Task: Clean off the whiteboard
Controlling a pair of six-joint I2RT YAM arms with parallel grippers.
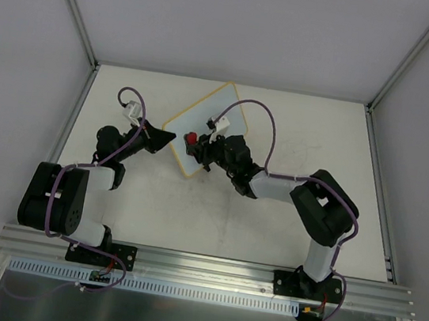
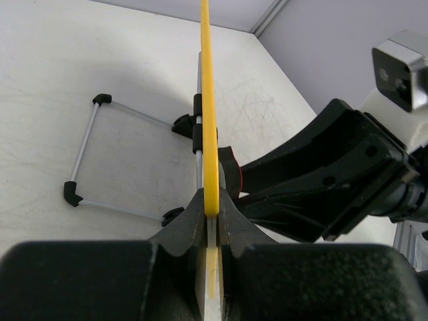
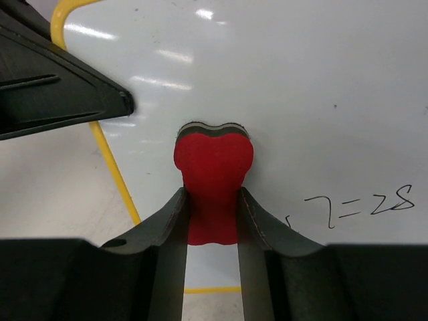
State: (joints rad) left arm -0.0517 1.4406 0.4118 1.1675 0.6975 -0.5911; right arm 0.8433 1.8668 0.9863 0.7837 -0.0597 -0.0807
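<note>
Whiteboard (image 1: 220, 107) sits mid-desk (image 1: 313, 142) toward the back, turned diagonally, with a yellow frame. Left fingers (image 2: 190, 224) are clamped on the frame's edge at the board's left side; the left wrist view shows the board edge-on. A wire stand (image 2: 87, 144) with black feet rests on the desk behind the board. Right fingers (image 3: 167, 231) are clamped on the red eraser (image 3: 214, 160). Its tip looks to be against the white surface, near the left fingers. Dark handwriting (image 3: 354, 207) is on the board beside the eraser, on the side away from the left fingers. It reads roughly "7=28", can't be sure.
</note>
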